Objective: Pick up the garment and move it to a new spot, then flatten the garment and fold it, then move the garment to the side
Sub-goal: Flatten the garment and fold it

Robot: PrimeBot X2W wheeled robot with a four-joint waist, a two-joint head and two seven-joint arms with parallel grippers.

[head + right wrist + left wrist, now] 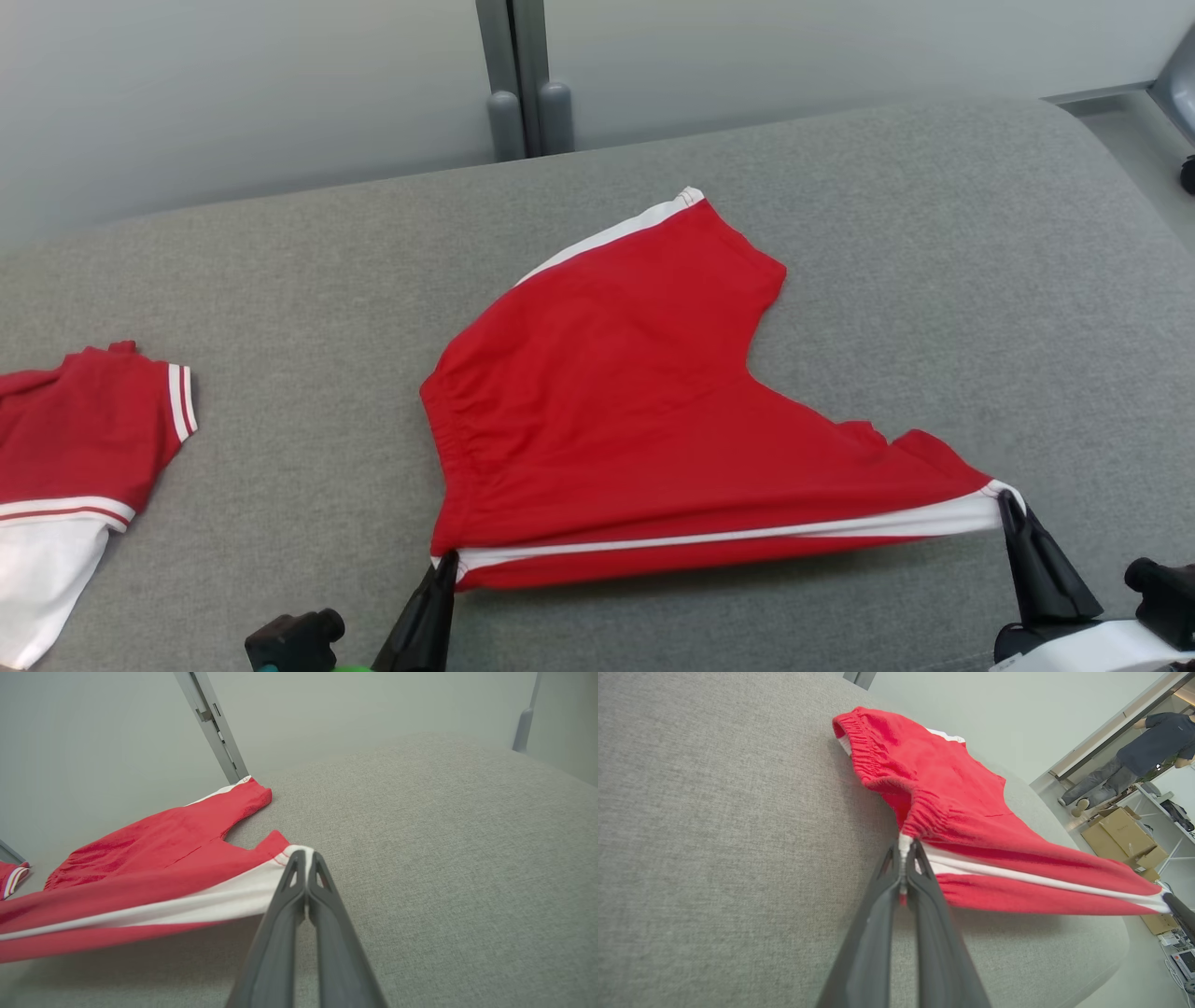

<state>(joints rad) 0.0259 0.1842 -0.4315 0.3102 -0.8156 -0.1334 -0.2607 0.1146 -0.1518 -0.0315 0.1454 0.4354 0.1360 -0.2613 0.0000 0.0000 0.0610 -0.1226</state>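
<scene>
Shorts (607, 401), red with a white stripe down each side, lie in the middle of the grey padded surface (280, 280). Their far leg rests flat on it, and their near side edge is lifted just clear and drawn into a straight line between the two grippers. The left gripper (446, 565) is pinched tight on the waistband corner at one end of the near white stripe. The right gripper (1008, 504) is pinched tight on the hem corner of the near leg, at the stripe's other end. The cloth looks light, soft and limp: it creases wherever it is not under tension, the elastic waistband gathers into puckers, and nothing about it seems stiff or fragile. It should drape rather than slide, though a thin pinch at a corner could slip under a hard pull. The seamed, doubled edges at waistband and hem are therefore judged the soundest places to grip, and both arms are on them. Counted: one pair of shorts, two grippers, and one other garment (84, 439), a red and white top lying well apart at the left edge of the surface.
</scene>
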